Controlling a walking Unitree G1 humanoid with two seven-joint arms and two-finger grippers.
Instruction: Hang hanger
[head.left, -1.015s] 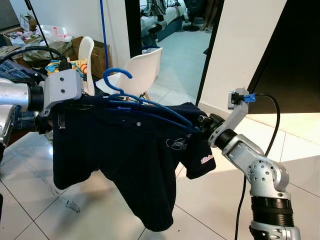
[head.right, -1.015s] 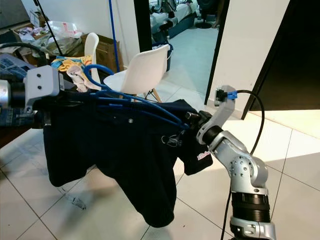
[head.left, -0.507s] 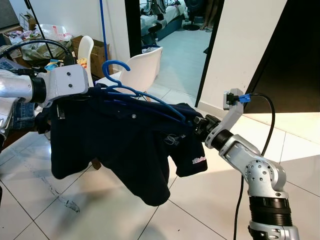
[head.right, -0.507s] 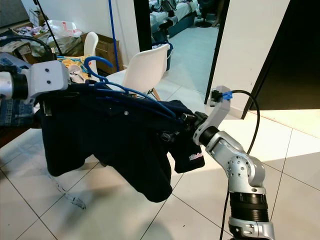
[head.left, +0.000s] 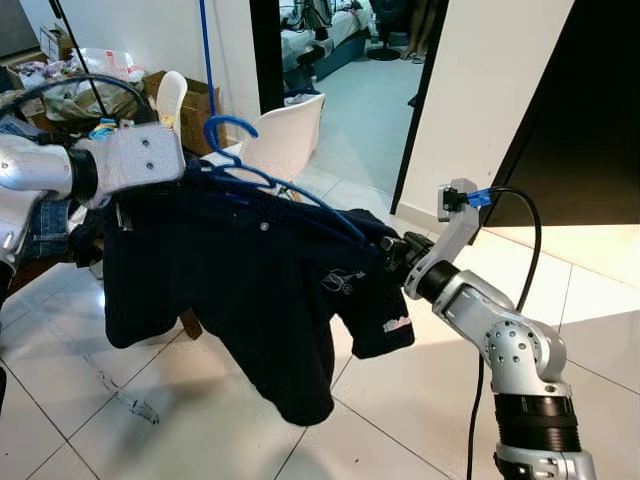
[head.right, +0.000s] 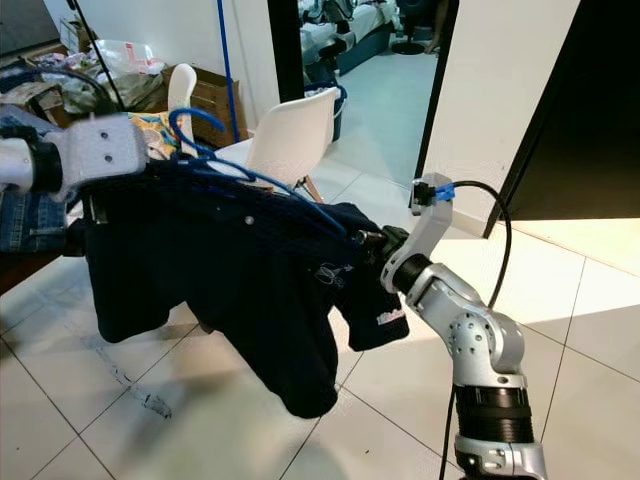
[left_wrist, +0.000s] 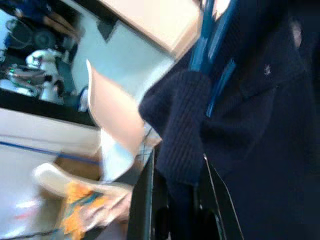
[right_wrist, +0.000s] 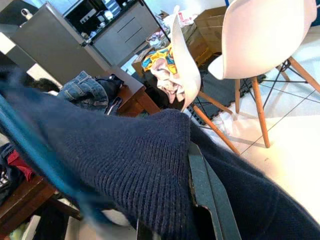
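Left eye view: I've got the blue hanger (head.left: 262, 182) carried in the air between both arms, navy shirt (head.left: 255, 290) draped over it. Hook end points up and far-left, not caught on anything. I see no rail or rod in these frames, so I judge the hanging itself is not yet done; garment is on the hanger, placement is left.

Left pincer (left_wrist: 181, 210) is at the left shoulder of the shirt. In the left wrist view its black fingers (left_wrist: 142, 200) sit either side of a bunched fold of navy knit, so I read it as clamped on the shirt. Right pincer (right_wrist: 175, 200) is at the right shoulder end, fingers pinching cloth in the right wrist view.

Materials:
- Hanger: thin blue tubing, looks plastic-coated, curved hook, doubled bars along the shoulder line.
- Shirt: soft dark navy, fine ribbed weave up close, small pale logo on the chest, a label patch on the right sleeve. Hangs slack and sags low in the middle.
- Floor (head.left: 400, 400): glossy pale tile, dark grout.
- White chair (head.left: 285, 140) far behind, moulded shell seat, wooden legs.

Risk, as I judge it: limp cloth could slide along the smooth hanger if tilted.
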